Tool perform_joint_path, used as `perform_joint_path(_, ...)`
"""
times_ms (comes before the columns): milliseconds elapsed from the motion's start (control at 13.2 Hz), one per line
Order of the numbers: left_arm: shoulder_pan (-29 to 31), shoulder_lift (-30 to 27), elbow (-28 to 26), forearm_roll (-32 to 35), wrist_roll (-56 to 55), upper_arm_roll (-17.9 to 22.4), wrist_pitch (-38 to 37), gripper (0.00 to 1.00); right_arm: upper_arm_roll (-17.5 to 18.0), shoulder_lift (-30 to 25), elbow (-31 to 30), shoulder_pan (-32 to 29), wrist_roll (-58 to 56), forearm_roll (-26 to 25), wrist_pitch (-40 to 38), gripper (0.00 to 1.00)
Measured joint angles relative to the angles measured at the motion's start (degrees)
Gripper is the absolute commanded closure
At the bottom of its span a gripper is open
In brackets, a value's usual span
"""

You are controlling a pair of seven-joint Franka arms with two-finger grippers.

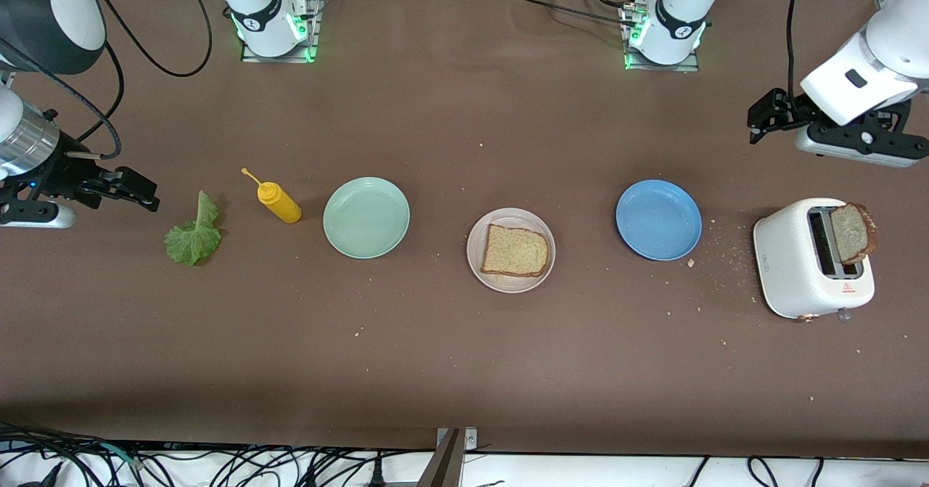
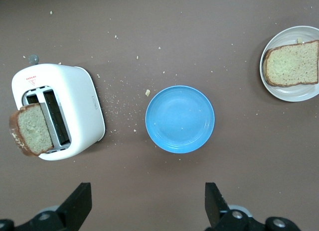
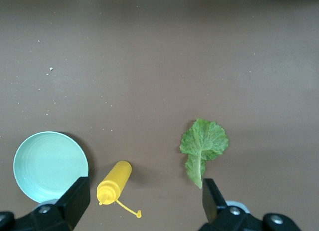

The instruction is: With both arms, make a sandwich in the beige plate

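Observation:
The beige plate (image 1: 512,215) sits mid-table with one brown bread slice (image 1: 515,252) lying flat on it. A second slice (image 1: 853,233) stands tilted in a slot of the white toaster (image 1: 791,269) at the left arm's end. The green lettuce leaf (image 1: 193,233) lies on the table at the right arm's end. My left gripper (image 1: 758,120) hangs open and holds nothing, over the table beside the toaster (image 2: 75,106). My right gripper (image 1: 145,193) is open and holds nothing, over the table beside the lettuce (image 3: 203,146).
A yellow squeeze bottle (image 1: 279,202) lies between the lettuce and a mint-green plate (image 1: 366,218). A blue plate (image 1: 658,220) sits between the beige plate and the toaster. Crumbs are scattered around the toaster. Both arm bases stand at the table's back edge.

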Motion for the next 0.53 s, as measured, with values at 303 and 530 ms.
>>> perform_joint_path(303,-0.1,0.3,0.0,-3.1,-1.4,0.0,0.3,0.0,0.0,0.0,0.0,0.0,0.0,0.0,0.0,0.0)
perform_joint_path(530,-0.1,1.0,0.3,-5.4,-3.5,0.0,0.7,0.0,0.0,0.0,0.0,0.0,0.0,0.0,0.0,0.0)
